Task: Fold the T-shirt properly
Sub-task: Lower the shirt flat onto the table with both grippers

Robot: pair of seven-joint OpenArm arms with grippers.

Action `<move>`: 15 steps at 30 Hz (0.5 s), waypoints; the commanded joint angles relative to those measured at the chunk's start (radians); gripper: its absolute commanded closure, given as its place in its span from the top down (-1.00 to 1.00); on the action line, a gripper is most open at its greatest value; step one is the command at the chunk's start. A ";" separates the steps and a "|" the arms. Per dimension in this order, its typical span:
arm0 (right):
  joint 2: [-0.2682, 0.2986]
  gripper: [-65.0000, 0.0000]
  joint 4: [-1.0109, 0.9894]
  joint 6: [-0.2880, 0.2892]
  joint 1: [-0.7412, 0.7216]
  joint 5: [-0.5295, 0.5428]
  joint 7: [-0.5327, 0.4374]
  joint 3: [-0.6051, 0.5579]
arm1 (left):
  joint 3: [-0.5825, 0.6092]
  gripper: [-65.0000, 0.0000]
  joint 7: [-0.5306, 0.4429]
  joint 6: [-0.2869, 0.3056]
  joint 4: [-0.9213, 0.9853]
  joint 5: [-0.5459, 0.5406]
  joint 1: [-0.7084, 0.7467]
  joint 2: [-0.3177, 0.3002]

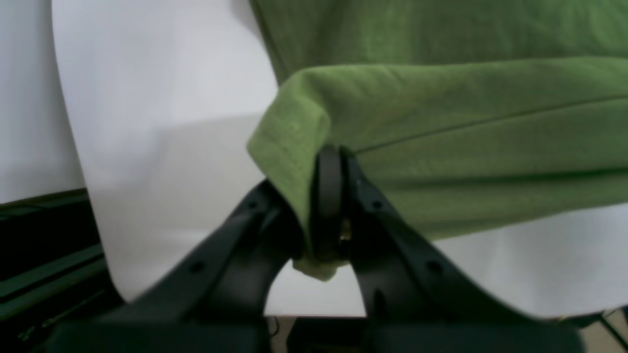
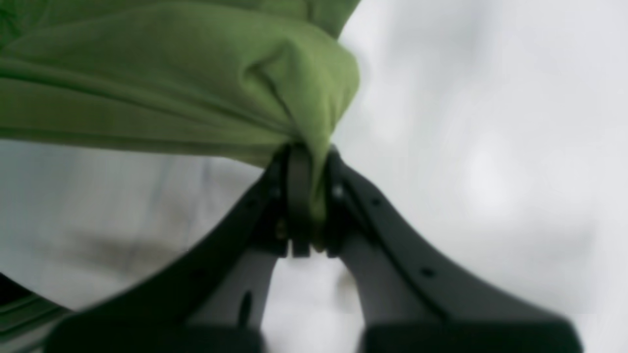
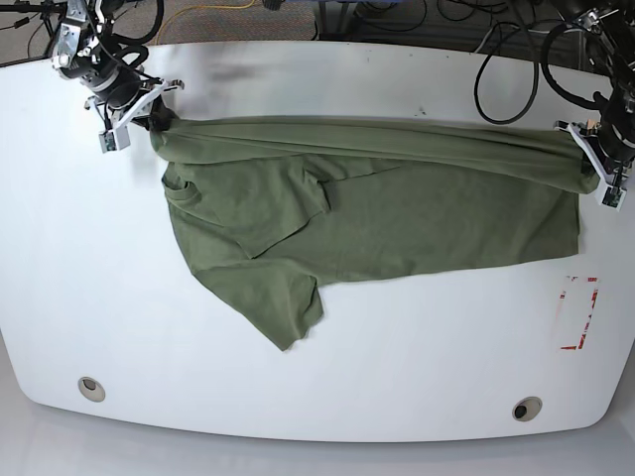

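Both grippers [image 1: 327, 206] [image 2: 300, 201] are clamping the shirt [image 3: 397, 213] near the table's [image 3: 317, 397] far edge; you're mid-fold, next lay it forward evenly.

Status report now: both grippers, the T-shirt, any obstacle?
Left gripper shut on T-shirt edge. Right gripper shut on the opposite end. Shirt stretched between them across white table, one sleeve loose. Nothing in the way.

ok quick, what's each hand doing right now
left hand: closed, pinching an edge of the T-shirt
right hand: closed, clamped on a bunched edge of the T-shirt
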State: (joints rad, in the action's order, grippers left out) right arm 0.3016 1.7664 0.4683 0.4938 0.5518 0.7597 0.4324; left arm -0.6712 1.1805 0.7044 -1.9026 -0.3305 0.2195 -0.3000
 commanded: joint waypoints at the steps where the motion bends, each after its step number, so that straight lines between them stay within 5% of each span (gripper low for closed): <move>1: 0.017 -0.98 0.017 -0.013 0.019 -0.008 -0.022 0.012 | -0.006 -1.00 -0.011 -0.006 -0.016 0.021 0.010 -0.031; 15: 0.014 -0.95 0.017 -0.015 0.032 -0.003 -0.018 0.009 | -0.005 -0.94 -0.004 -0.006 -0.016 0.023 0.091 -0.058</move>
State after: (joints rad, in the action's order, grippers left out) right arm 0.2981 1.7664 0.4686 0.5179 0.5549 0.7559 0.4305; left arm -0.6674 1.1828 0.7048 -1.9026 -0.3305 0.2962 -0.3309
